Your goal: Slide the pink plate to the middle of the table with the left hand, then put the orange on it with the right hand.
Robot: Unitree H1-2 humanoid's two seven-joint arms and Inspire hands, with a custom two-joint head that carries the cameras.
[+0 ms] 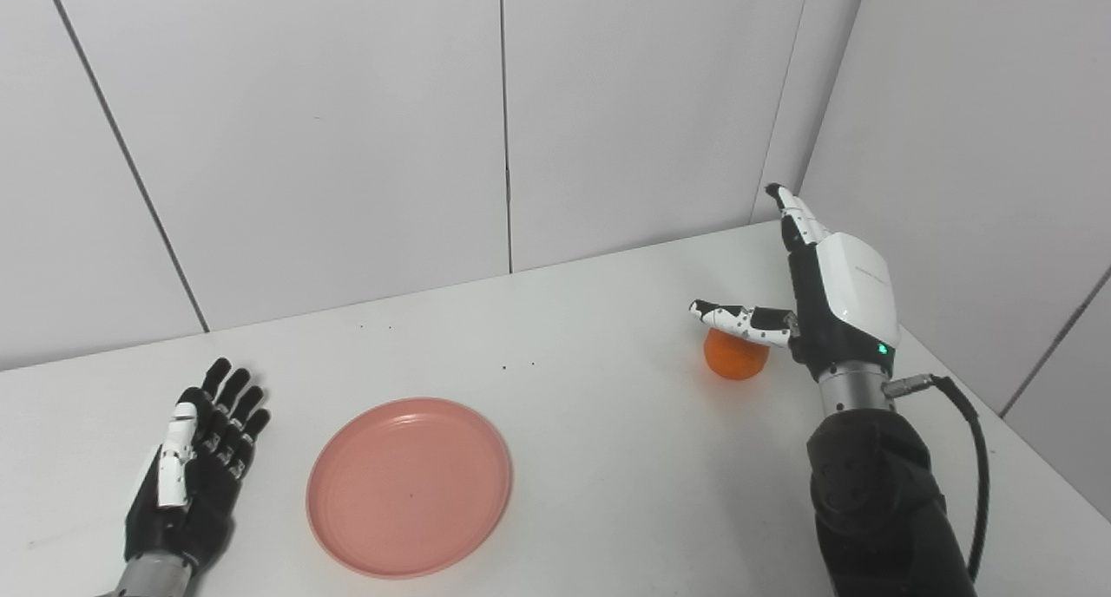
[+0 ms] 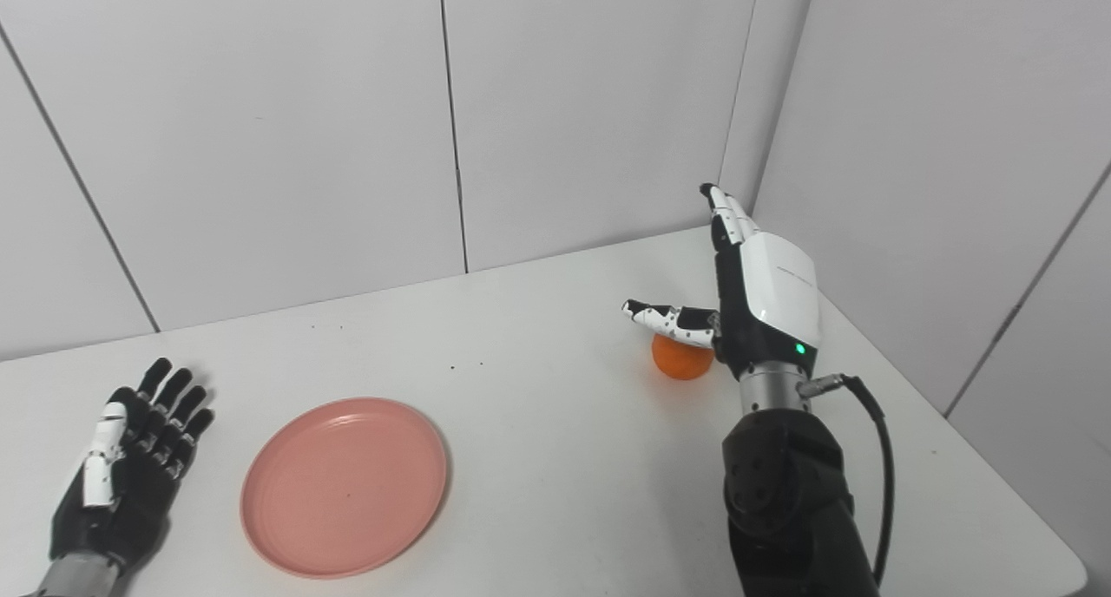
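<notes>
The small round orange fruit sits on the white surface toward its right side, well apart from the round pink plastic plate, which lies left of centre. The right hand stands over the orange with fingers straight and spread, thumb across its top, nothing gripped. A closing grip from here could nudge the fruit into a roll toward the far right edge. The left hand lies palm-up, fingers apart, just beside the plate without touching it.
</notes>
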